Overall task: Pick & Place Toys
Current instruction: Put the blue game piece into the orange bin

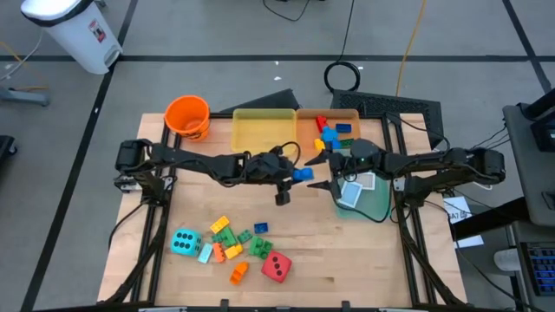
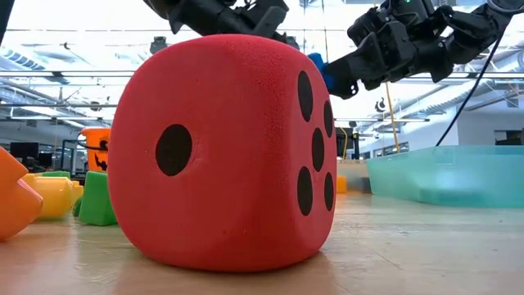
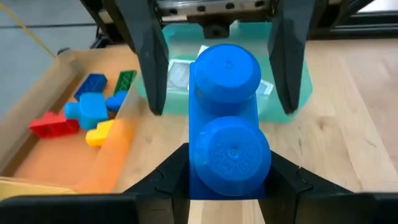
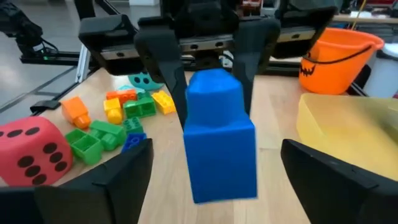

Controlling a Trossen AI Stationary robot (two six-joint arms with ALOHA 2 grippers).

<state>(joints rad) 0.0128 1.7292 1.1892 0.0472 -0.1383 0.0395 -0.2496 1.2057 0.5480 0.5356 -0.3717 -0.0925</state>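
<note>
Hanging above the middle of the desk [image 1: 364,260], gripped at its lower sides by the left hand [image 3: 229,186]: 1 blue brick [image 3: 227,124], 2 studs tall-looking, hard plastic, judged light and stiff but smooth enough to slip if pinched on a rounded stud. Better taken across the flat side walls, square to them. Facing it from the other side, the right hand [image 4: 214,180], spread wide with 1 finger on each flank of the brick and touching neither; reads as a handover, not yet closed.

Lying on the desk nearer the front edge, the rest of the loose toys: cyan die [image 1: 185,242], red die [image 1: 277,266], both soft-looking and likely to give under a squeeze, so a broad grip across opposite faces would suit; between them, a scatter of small bricks [image 1: 234,243] in green, yellow, orange and blue.

Sitting behind the hands, 2 shallow trays. Yellow tray [image 1: 260,130]: appears empty. Orange tray [image 1: 347,115]: a few bricks in red, blue, yellow and green. Green tray [image 1: 375,198], under the right arm: white cards [image 1: 351,192]. Standing at the far left corner, an orange bucket [image 1: 187,117]; contents cannot be told.
</note>
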